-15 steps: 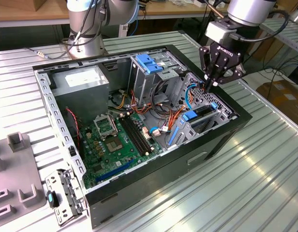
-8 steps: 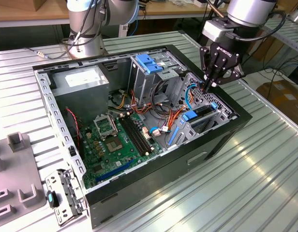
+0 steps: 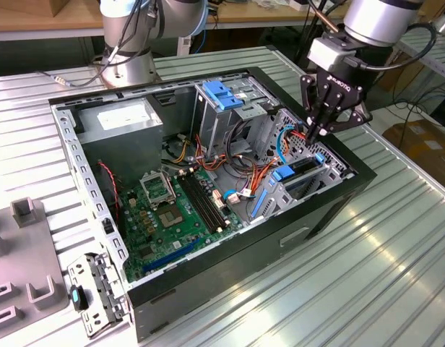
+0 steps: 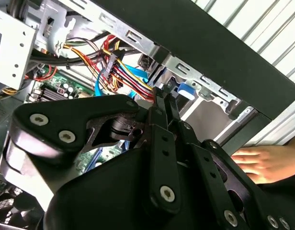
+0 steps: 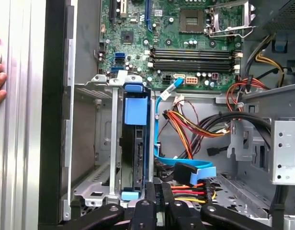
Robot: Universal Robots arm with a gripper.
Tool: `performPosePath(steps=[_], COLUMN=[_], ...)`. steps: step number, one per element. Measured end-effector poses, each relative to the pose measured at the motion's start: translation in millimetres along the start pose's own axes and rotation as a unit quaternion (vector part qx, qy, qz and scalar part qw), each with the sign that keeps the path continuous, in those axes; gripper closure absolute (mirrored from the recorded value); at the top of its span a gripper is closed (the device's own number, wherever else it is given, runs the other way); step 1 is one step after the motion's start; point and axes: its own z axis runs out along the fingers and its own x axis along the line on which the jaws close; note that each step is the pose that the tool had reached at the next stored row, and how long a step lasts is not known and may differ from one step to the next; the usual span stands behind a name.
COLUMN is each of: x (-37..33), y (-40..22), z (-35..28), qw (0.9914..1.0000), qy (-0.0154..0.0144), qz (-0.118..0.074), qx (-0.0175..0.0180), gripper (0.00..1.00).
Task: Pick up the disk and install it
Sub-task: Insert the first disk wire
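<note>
Fingers pinched together, gripper poised just above the end of the disk, seated lengthwise in the drive cage.

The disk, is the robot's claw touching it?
Cannot tell. In the first wrist view the gripper sits right at the end of the disk in its metal bay, but its fingertips hide any gap or contact.

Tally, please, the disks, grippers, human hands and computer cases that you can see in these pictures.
Disk: 1
Gripper: 1
Hand: 1
Computer case: 1
Total: 4
</note>
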Motion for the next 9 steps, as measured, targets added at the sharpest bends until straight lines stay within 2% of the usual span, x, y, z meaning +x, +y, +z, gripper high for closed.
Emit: performPosePath(steps=[2,9], x=[2.6,2.8], y=[2.2,3.6], z=[0.1,2.7], qw=[1.00000,0.99997], qy=[-0.0013,-0.0014], qz=[-0.001,0.007], qx=[0.0006,0.0006], gripper=[0.83,0.83])
